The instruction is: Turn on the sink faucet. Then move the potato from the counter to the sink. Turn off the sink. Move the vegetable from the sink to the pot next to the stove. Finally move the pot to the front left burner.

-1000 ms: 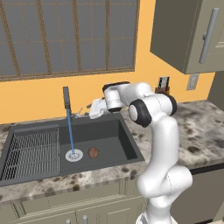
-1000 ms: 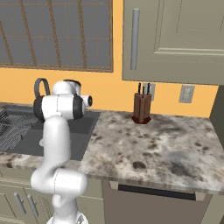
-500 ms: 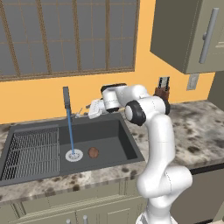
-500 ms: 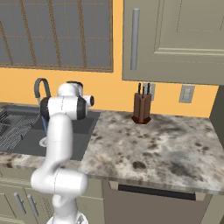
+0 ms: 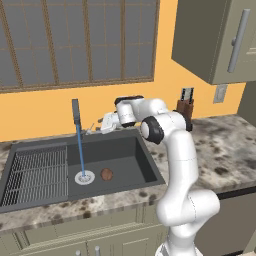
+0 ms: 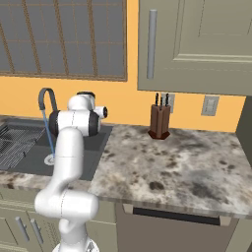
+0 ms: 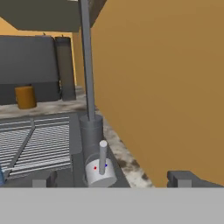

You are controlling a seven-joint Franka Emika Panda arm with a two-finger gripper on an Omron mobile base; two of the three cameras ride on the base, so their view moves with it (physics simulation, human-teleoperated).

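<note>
jaws (image 7: 111, 178): released, spread wide, empty, level with the faucet base.
faucet handle (image 7: 102, 157): between the two fingertips, slightly left of centre, not touched; short lever, long axis upright, tip pointing up.
faucet (image 5: 76, 112): behind the sink (image 5: 125, 150); water stream running.
potato (image 5: 106, 174): in the sink, just beside the drain.

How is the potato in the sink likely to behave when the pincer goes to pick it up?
The potato is small and rounded, so it may roll across the flat sink floor if nudged. The water falls on the drain just beside it, so its skin could be wet and slippery. It looks solid, probably stiff under a grip.
</note>
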